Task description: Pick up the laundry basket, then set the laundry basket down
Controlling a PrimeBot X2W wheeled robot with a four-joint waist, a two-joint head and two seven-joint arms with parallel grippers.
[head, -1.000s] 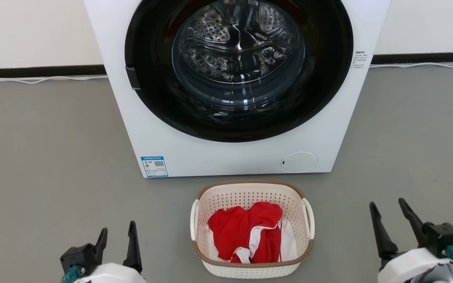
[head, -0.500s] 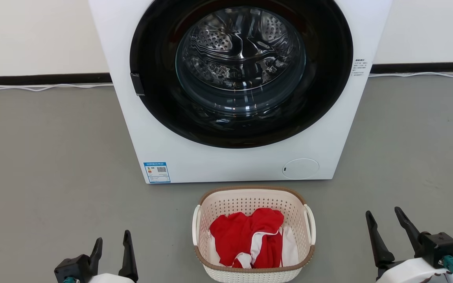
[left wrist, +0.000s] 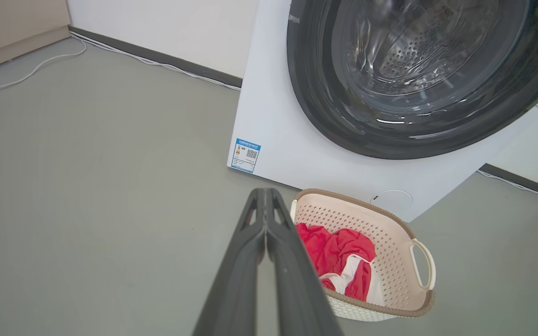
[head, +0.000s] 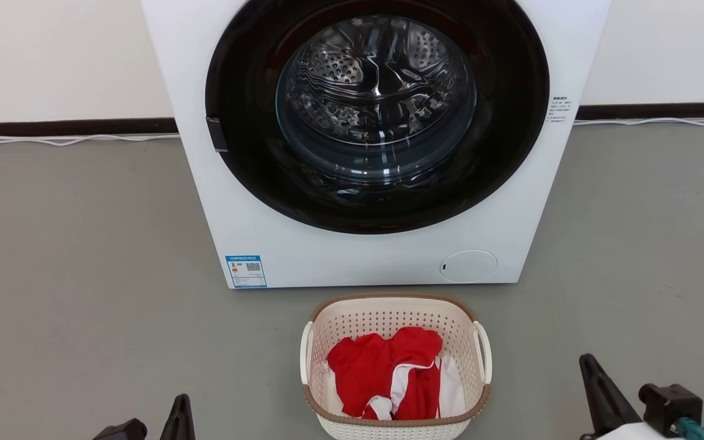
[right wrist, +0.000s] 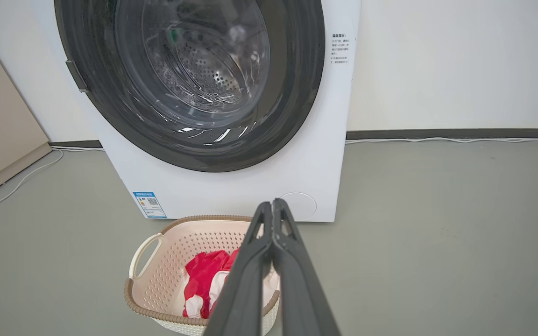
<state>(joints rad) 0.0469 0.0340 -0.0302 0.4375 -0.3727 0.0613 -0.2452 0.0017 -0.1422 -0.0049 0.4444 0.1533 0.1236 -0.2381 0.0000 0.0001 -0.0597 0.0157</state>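
Nearest the robot, seen along each wrist view, the left pincer [left wrist: 265, 193] and right pincer [right wrist: 272, 203] hang above the floor, each with its two long dark fingers pressed together on nothing. Between and just beyond them, on the plain grey floor [head: 83, 275], stands the small cream-white perforated plastic laundry basket [head: 382, 319] with its brown woven-look rim. It is upright, with a crumpled red-and-white garment [head: 382, 373] heaped inside and a white loop left handle [head: 306, 345] and right handle [head: 484, 348] on its sides. Neither pincer touches it, and both are well apart from the handles. Judged from this alone, the scene fits a basket waiting to be lifted as well as one lifted and put back on the floor, and the pictures do not settle which. Either way, open floor runs wide to both sides of the basket, giving the arms free room beside the handles. The tight edge is the far rim, near the foot of the boxy white front-loading washing machine [head: 364, 256] with its round dark-rimmed glass door [head: 376, 98]. Beyond, a thin white cable [head: 52, 142] trails along the dark skirting board [head: 65, 127] under a pale wall
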